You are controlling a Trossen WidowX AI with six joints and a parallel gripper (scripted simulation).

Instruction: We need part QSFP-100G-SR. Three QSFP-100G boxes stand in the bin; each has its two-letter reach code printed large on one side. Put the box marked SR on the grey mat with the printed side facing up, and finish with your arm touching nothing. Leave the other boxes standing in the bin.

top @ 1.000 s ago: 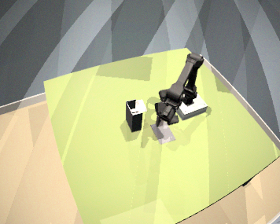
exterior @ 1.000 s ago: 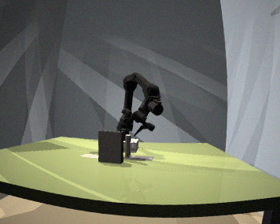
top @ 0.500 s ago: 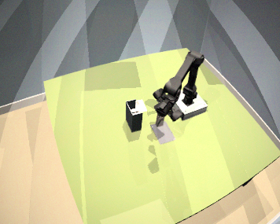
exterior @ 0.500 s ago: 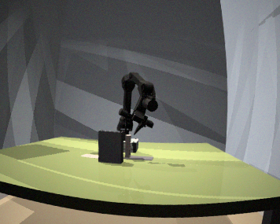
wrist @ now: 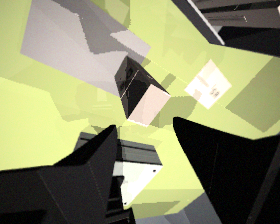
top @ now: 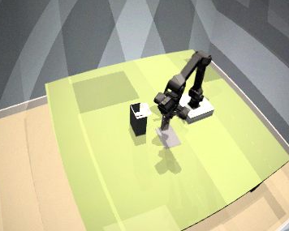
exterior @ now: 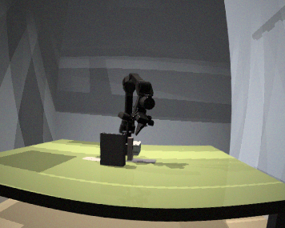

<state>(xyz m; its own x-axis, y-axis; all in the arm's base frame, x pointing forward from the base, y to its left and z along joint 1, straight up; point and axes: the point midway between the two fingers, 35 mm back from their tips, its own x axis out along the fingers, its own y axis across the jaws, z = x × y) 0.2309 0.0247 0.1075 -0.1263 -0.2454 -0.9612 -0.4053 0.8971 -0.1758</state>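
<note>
Claw (top: 170, 113) (exterior: 130, 133) (wrist: 144, 125) parted and empty, above the box (top: 165, 123) (exterior: 130, 149) (wrist: 150, 105), which stands upright below it at the edge of the mat (top: 170, 139) (exterior: 144, 161) (wrist: 65, 40). Tipping it seems next: push high and gently, print facing toward the push, so it lands face-up without skidding. The box looks slim, dark-sided, its top end pale pink; I can't read its code.

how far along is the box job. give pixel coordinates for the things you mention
One slim dark box with a pale end (exterior: 130, 149) (wrist: 150, 104) is out of the black bin (top: 138, 121) (exterior: 113, 150), standing at the grey mat's (top: 170, 139) (exterior: 146, 161) (wrist: 65, 47) edge. The black gripper (wrist: 144, 125) is open, holding nothing. Left: confirm its code, lay it print up, withdraw clear.
</note>
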